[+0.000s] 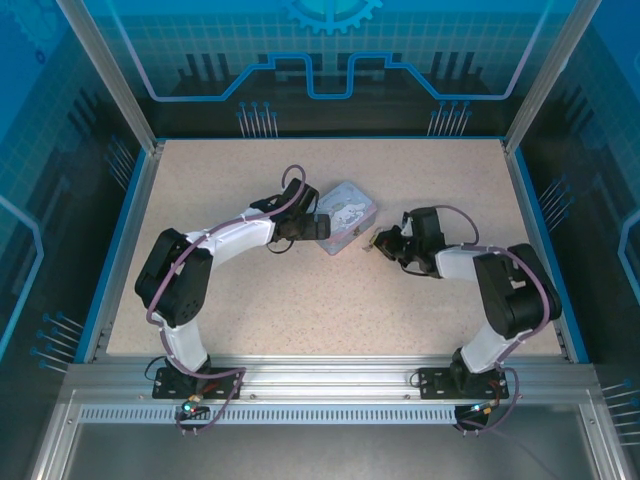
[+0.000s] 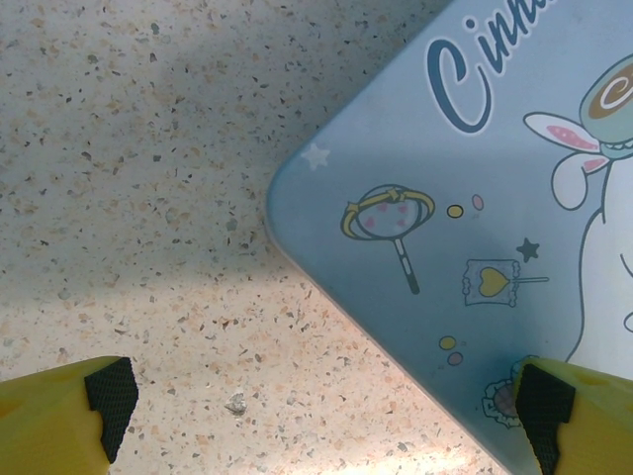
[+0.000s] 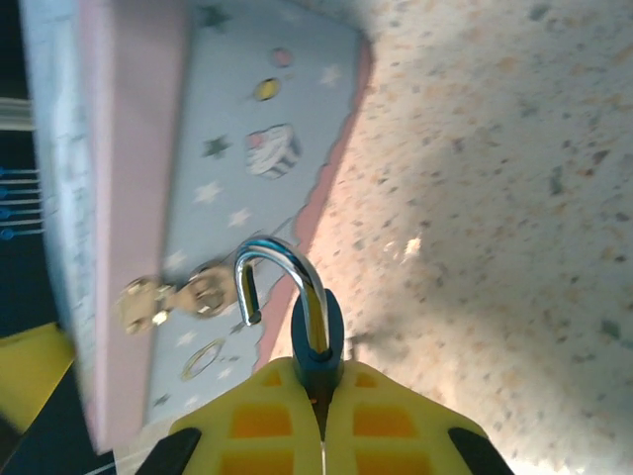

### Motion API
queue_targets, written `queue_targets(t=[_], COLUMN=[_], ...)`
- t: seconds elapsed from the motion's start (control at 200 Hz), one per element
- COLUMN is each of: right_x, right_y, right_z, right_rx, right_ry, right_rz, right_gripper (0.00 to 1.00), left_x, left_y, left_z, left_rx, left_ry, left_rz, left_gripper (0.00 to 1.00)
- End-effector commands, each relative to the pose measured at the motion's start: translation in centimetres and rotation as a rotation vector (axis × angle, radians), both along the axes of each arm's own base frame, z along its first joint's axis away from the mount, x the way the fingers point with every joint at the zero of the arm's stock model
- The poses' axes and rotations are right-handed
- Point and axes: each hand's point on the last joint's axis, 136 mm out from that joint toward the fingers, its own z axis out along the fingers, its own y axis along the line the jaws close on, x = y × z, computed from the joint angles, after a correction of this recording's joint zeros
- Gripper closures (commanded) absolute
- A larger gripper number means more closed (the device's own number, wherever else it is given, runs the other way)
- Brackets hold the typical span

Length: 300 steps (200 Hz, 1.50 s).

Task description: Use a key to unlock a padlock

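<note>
Our right gripper (image 3: 318,401) is shut tight on the padlock (image 3: 316,346), its 2 yellow fingers pinching the dark body from both sides. Above them the shackle (image 3: 282,262) stands open: 1 leg sits in the body and the other ends free in the air. That free end hangs just beside the brass hasp (image 3: 168,297) on the side of the tin (image 3: 227,119). It no longer hooks through the hasp. The tin rests on the table (image 3: 495,198) between the arms. Our left gripper (image 2: 326,421) is spread fully and holds nothing, its fingers standing either side of 1 corner of the tin's lid.

With the shackle open, we judge the unlocking itself done. The step in hand is carrying the padlock away from the hasp. The next move calls for lowering the padlock to the table and letting it go.
</note>
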Motion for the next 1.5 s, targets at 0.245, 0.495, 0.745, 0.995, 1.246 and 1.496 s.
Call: queue_targets(t=[0.245,0.495,0.745,0.995,1.246,1.496], right_x=[-5.4,-8.1,-10.2,-10.7,-9.8,-6.5], right_y=[-1.5,-4.8,-8.7,-11.7,-14.8,-17.3], right_z=[-0.9,-2.4,-3.5,-0.3,5.1,10.6], right_rx=[-0.043,-0.075,-0.108,-0.137,-0.163,-0.308], right_ry=[0.113,0.197,0.291,0.237,0.102,-0.037], right_rz=[0.095,0.031,-0.078,-0.175,-0.261,-0.303], right_gripper=[1.00,0.99,0.67,0.13,0.00,0.00], left_x=[-1.3,-1.8,-2.8,-3.7,-4.3,-3.8], left_y=[-1.5,-1.4,0.1,2.0,4.9,10.1], left_z=[4.5,9.0,11.7,13.0,14.3,16.6], left_rx=[-0.051,-0.114,-0.148,-0.154,-0.111,0.042], left_ry=[0.051,-0.019,-0.068,-0.102,-0.175,-0.409], left_rz=[-0.086,-0.088,-0.059,-0.010,0.064,0.163], left_gripper=[0.01,0.01,0.01,0.01,0.01,0.01])
